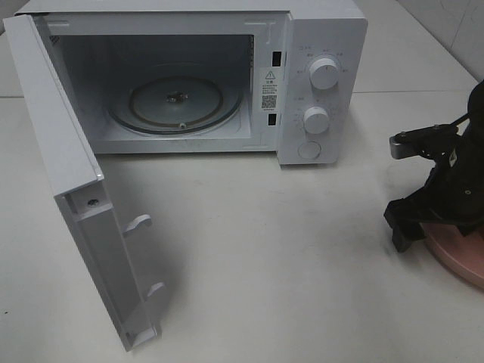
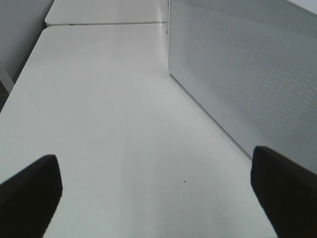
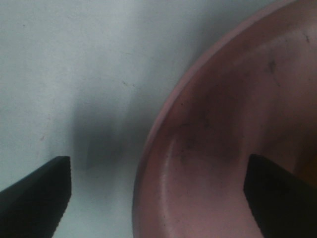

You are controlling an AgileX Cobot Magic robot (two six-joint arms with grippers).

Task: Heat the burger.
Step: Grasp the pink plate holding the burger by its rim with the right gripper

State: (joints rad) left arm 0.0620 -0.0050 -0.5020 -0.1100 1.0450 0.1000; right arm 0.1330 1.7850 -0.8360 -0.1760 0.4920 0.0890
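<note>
Only a bit of the burger shows, at the right edge of the right wrist view. A round pink plate (image 1: 461,257) lies on the white table (image 1: 287,249) at the right edge, largely covered by my right arm. My right gripper (image 1: 420,229) is down at the plate's left rim. In the right wrist view it (image 3: 158,198) is open, one finger over the table and one over the inside of the plate (image 3: 223,148). My left gripper (image 2: 158,196) is open and empty above the table, and it is out of the exterior view.
A white microwave (image 1: 321,45) stands at the back with its door (image 1: 83,204) swung open to the front left. Its glass turntable (image 1: 178,102) is bare. A dotted white panel of the microwave (image 2: 247,74) runs close beside my left gripper.
</note>
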